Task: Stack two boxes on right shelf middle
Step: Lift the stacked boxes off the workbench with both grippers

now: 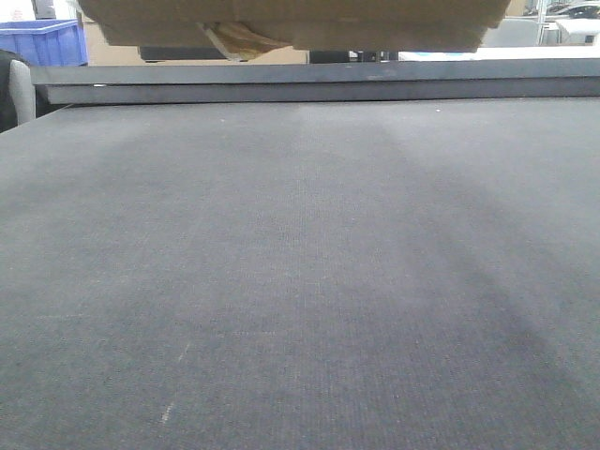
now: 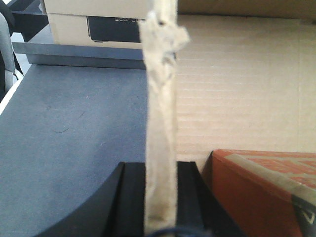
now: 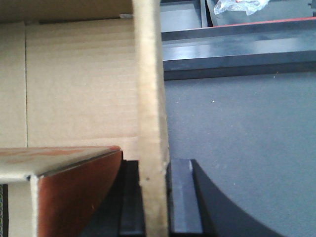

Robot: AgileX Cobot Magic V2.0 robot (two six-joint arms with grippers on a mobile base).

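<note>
The dark grey felt bench (image 1: 300,281) fills nearly all of the front view and runs back to a darker rail (image 1: 319,82) along its far edge. The cardboard box (image 1: 300,19) is up in the air above that far edge. Only its brown underside shows at the top of the front view, with open space between it and the rail, and a strip of yellowish tape (image 1: 234,42) hangs loose beneath it. Both wrist views look into the box along its corrugated inner wall. A red carton (image 2: 247,197) with a pale taped rim lies inside it.

The left claw (image 2: 160,202) is clamped on the thin upright edge of one side of the box. Its black fingers (image 2: 133,197) press that edge from both sides, and the cardboard is frayed and torn at the top. The right claw (image 3: 154,202) grips the opposite side in the same way, with its fingers (image 3: 180,197) closed against a smoother cardboard edge.

Beyond the bench's far left corner stands a blue bin (image 1: 42,39). In the left wrist view, a pale labelled box (image 2: 94,24) with a dark panel sits past the rail. In the right wrist view, a crumpled clear plastic bag (image 3: 237,6) lies beyond the far edge.
</note>
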